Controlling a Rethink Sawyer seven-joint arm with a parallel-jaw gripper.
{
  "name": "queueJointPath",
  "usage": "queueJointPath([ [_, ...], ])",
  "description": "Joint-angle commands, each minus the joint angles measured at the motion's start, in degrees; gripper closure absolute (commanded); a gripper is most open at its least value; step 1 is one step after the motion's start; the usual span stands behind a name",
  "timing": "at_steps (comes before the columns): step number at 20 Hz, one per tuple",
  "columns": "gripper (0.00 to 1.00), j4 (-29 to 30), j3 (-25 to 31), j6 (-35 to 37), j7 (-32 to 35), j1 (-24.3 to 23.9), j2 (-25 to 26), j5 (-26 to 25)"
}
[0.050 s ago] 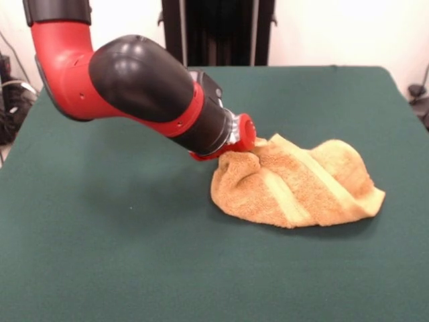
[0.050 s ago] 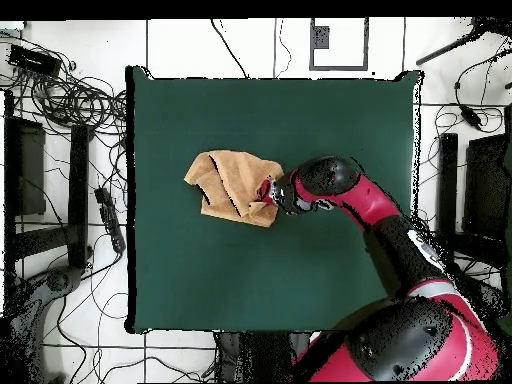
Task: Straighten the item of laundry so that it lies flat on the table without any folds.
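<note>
Robot gripper [image 1: 249, 149] presses into the crumpled orange towel's [image 1: 301, 184] nine o'clock edge on the green table [image 1: 120, 255]; its grip cannot be made out.

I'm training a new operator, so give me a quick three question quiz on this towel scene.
1. True or false: the towel lies flat with no folds.
2. Where does the gripper meet the towel: A, at one edge; B, at its middle; C, nowhere?
3. What colour is the table?

Key: 1 false, it is bunched and creased. 2 A. 3 dark green.
</note>
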Motion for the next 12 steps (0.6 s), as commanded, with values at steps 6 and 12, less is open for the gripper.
queueJointPath([
  [6,0.0,-5.28,2.01,0.77,-10.56,-2.41,3.05,-6.58],
  [12,0.0,-6.31,2.95,2.11,-12.42,-3.17,3.2,-8.85],
])
